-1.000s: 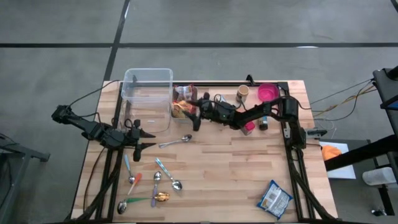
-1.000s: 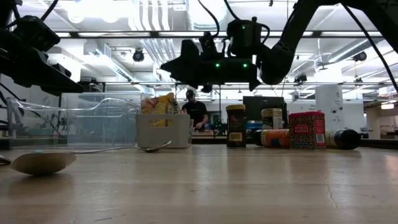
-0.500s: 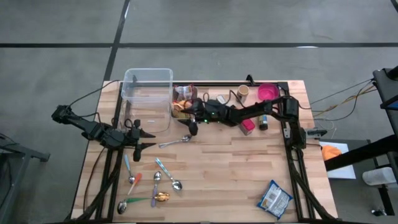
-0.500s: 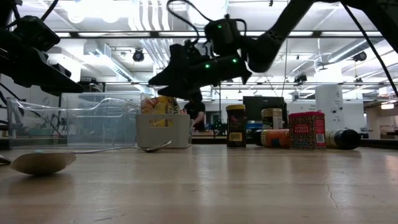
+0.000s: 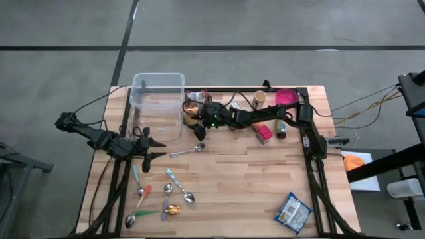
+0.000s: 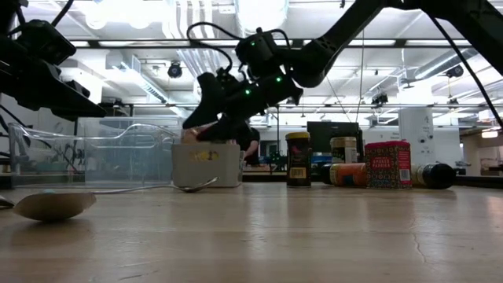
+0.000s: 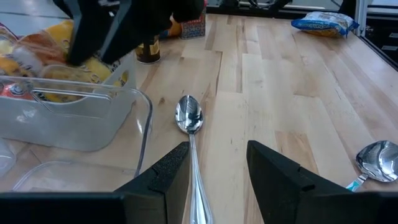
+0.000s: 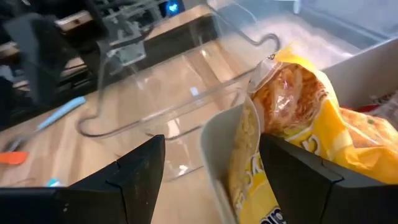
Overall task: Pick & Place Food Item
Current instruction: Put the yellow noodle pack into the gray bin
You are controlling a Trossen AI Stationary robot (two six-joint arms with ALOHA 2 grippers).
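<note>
Wooden planks make up the table (image 5: 252,179), with grey floor around it and a lit workshop beyond; on it I count one clear plastic tub (image 5: 157,99), one small white bin (image 6: 206,164) beside the tub, one long steel spoon (image 5: 188,151) lying alone, and a cluster of about five more spoons (image 5: 166,196) near the front left, some with coloured handles; at the back stand a pink bowl (image 5: 285,99), a paper cup (image 5: 259,99), a pink box (image 5: 263,135) and a dark jar (image 6: 298,159); one blue-and-white packet (image 5: 293,212) lies at the front right. The right gripper (image 5: 194,117) hangs over the white bin with its fingers spread apart on either side of a yellow snack bag (image 8: 298,118), not closed on it; the arm hides most of the bin from above. The snack bag is crinkled and shiny, with reddish-brown food showing on it, standing upright in the bin; its lower part is cut off. The left gripper (image 5: 154,146) waits near the table's left edge, fingers apart and empty, pointing at the lone spoon.
</note>
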